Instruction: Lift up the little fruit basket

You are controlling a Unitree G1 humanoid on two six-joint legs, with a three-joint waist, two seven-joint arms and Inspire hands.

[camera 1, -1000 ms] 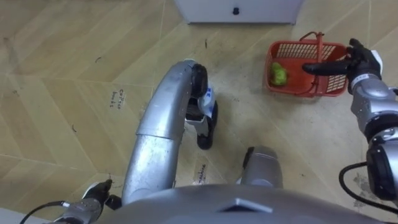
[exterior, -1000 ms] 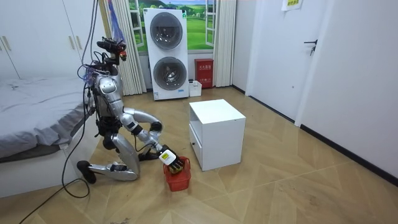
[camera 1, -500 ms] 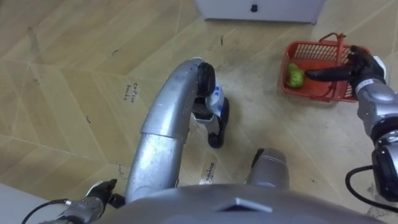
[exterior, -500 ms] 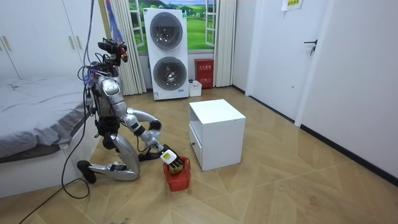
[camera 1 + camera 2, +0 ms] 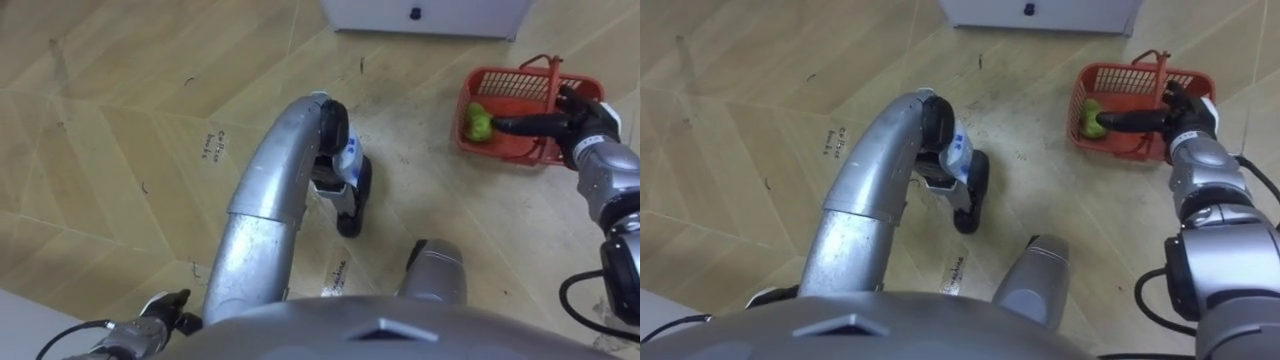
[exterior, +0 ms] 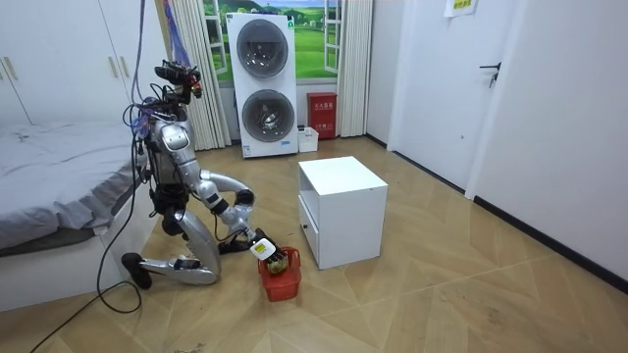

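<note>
The job is only partly done. The red fruit basket [image 5: 510,92] sits on the floor, far and to the right, just in front of the white cabinet [image 5: 430,14]. It is not lifted yet. The right hand [image 5: 583,122] reaches over the basket from the right. Its fingers [image 5: 515,125] lie straight across the top of the basket, next to the tall handle [image 5: 552,80]. We judge that this hand is loose and flat and holds nothing. We see 1 green fruit [image 5: 480,123] inside, at the left side of the basket. The left hand [image 5: 160,312] is low down at the near left, by the floor, and it is open.

Here is what we think is left. The right hand has to curl around the handle. Then it has to lift the basket off the floor without tipping the fruit out.

The 2 eye views look down, so they show us the fruit and the straight fingers by the handle. The room view shows us other things. There the robot kneels on the floor between a bed [image 6: 49,162] and the cabinet. The basket is on the floor near the cabinet's front, and 2 washing machines [image 6: 263,83] are stacked by the far wall. In the room view the fruit is too small to make out.
</note>
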